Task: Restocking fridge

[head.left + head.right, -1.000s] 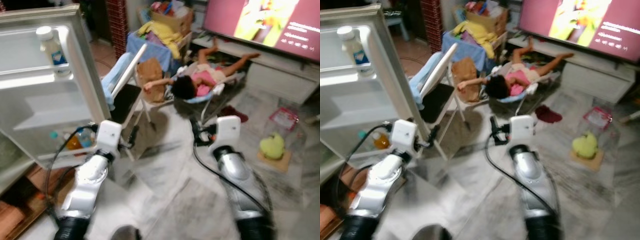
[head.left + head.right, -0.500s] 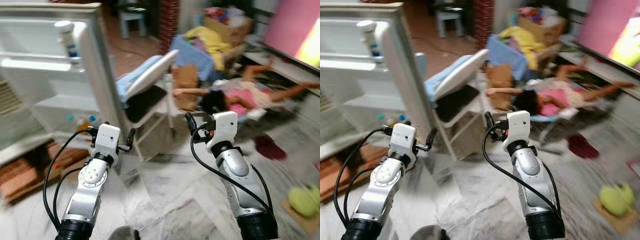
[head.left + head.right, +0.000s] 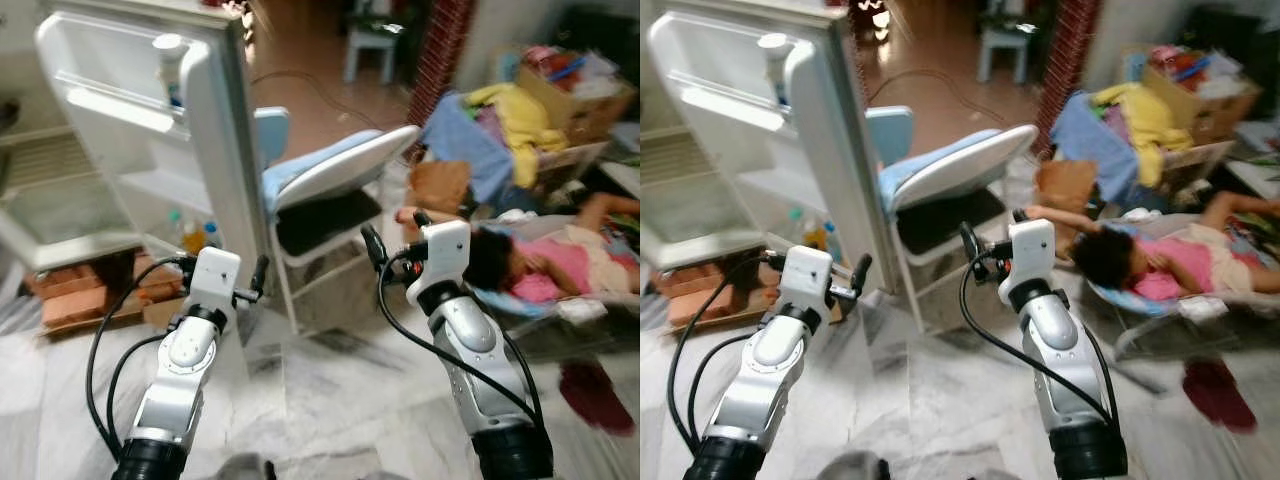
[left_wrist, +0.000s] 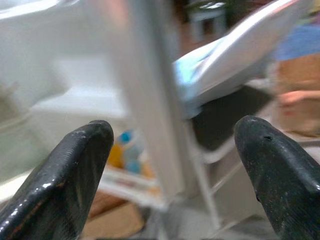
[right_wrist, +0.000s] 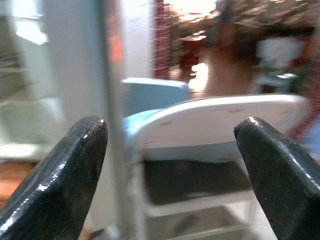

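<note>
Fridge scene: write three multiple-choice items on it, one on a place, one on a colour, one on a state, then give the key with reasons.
1. Where is the white bottle?
A. on the floor
B. on the top door shelf of the fridge
C. on the chair

2. What colour is the chair's seat?
A. black
B. red
C. yellow

3. How do the left claw and right claw stand?
A. both shut on bottles
B. left shut, right open
C. both open and empty

Key: 1 B, the bottle stands high in the open door. 2 A, the seat under the light blue back is black. 3 C, each wrist view shows fingers wide apart with nothing between.
</note>
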